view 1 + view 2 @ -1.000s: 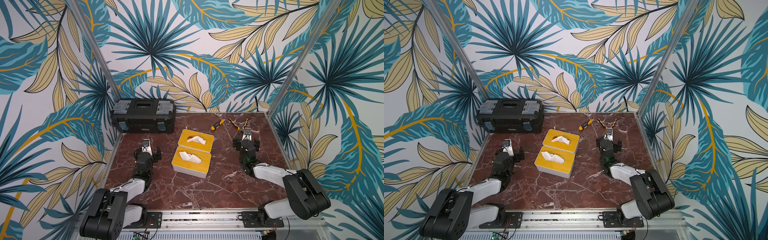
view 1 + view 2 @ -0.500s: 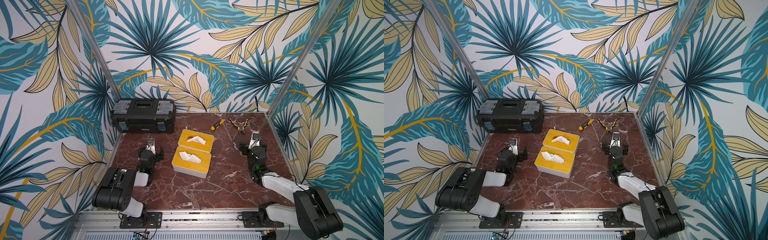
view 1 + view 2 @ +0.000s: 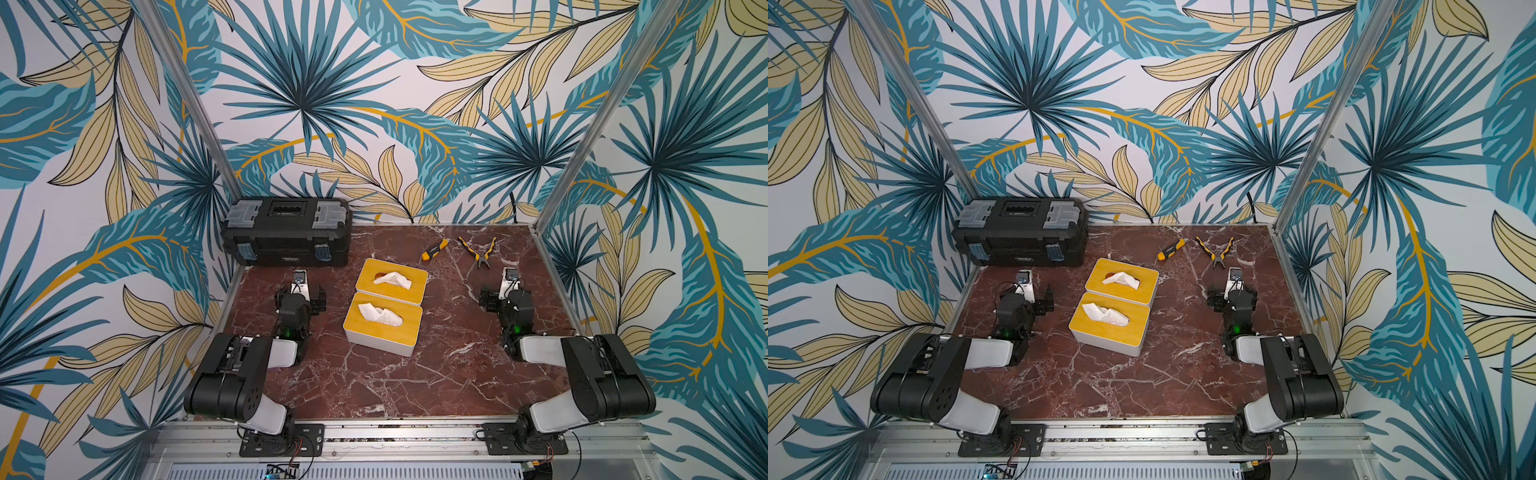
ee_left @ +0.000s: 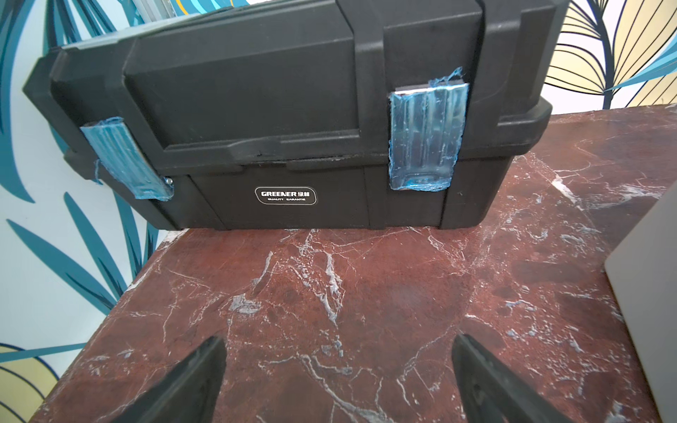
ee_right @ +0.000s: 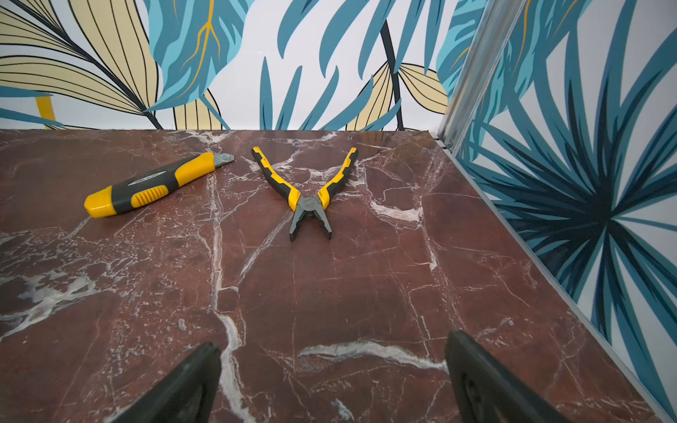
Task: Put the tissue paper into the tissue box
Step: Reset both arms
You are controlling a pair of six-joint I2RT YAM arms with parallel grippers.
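tissue paper (image 3: 380,313) pokes from nearer tissue box (image 3: 406,329)

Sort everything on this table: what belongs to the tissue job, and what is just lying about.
Job: near tissue box with its tissue paper; far tissue box with its tissue paper.
Lying about: black toolbox; utility knife; pliers.

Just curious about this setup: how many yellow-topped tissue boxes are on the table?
2. The near tissue box sits centrally; the far tissue box lies right behind it. None looks hidden.
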